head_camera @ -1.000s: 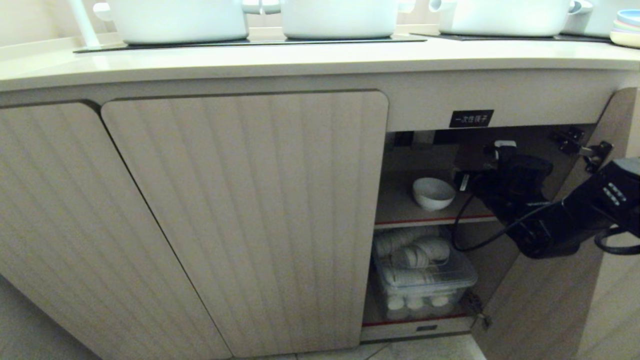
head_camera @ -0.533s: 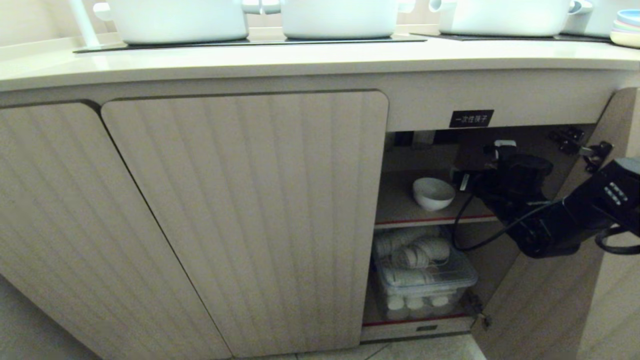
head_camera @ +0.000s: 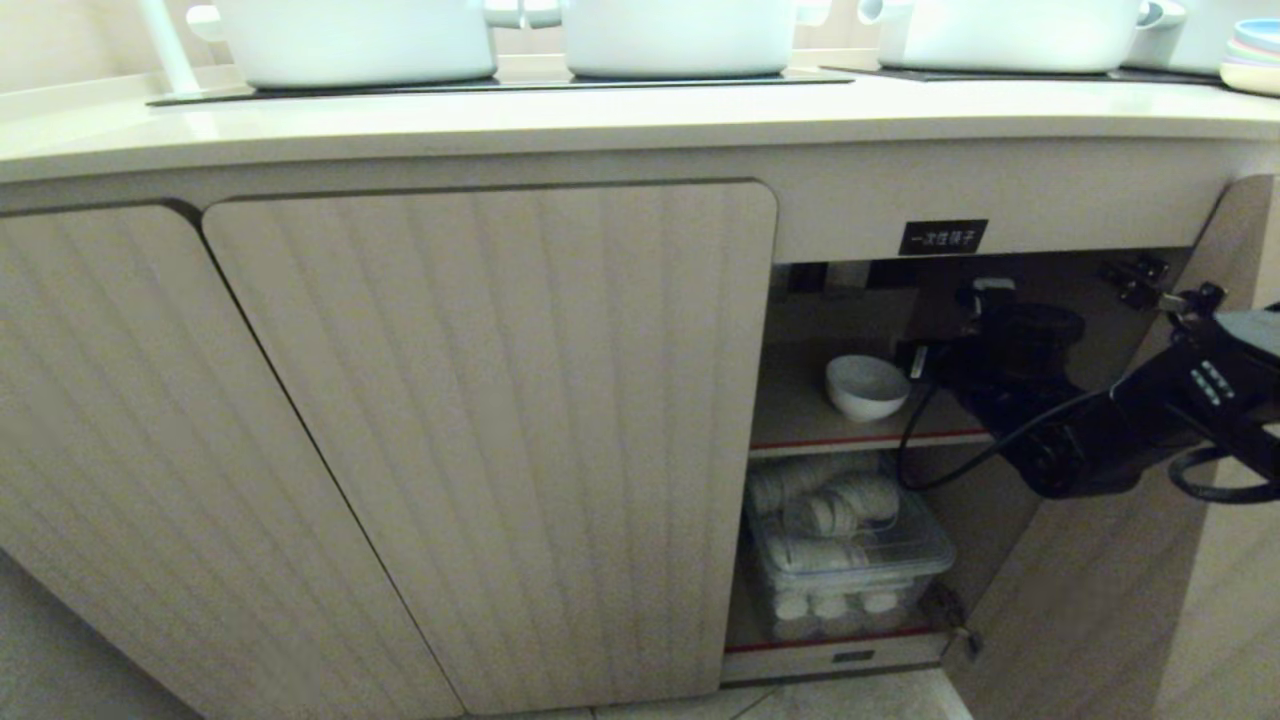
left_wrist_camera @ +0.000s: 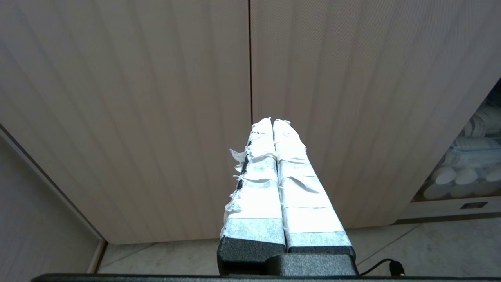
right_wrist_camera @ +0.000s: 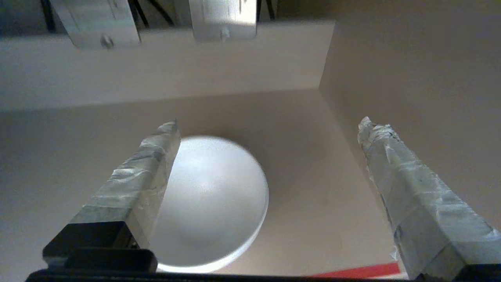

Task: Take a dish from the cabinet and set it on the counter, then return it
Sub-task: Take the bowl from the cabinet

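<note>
Bowl: the small white bowl [head_camera: 866,387] sat upright on the upper shelf [head_camera: 800,420] of the open cabinet [head_camera: 940,300], mouth facing up; being round, it had no long axis to tell.
Bowl's place: it stood toward the left of the shelf, a little back from the red front edge, apart from the left wall and the back wall.
Right gripper: the right gripper [right_wrist_camera: 266,156] reached into the upper compartment from the right, pointing in toward the back, just beside the bowl in the head view.
Right fingers: the taped fingers [right_wrist_camera: 141,184] were spread wide and released, holding nothing; in the wrist view one finger overlapped the bowl's rim, and whether it touched could not be told.
Open room: bare shelf lay to the right of the bowl, between it and the right wall of the compartment, under the arm.
Edges: the door [head_camera: 1100,600] stood swung out at the right, black hinges [head_camera: 1135,278] at its top; a black label [head_camera: 942,237] sat on the rail above the opening.
Lower shelf: a clear plastic box [head_camera: 850,560] of white stacked items filled most of it.
Counter: the worktop [head_camera: 600,115] ran above, with white pots [head_camera: 680,35] on black cooktop panels.
Left gripper: the left gripper [left_wrist_camera: 273,122] hung low before the closed fluted doors [head_camera: 500,430], its taped fingers pressed together on nothing.
</note>
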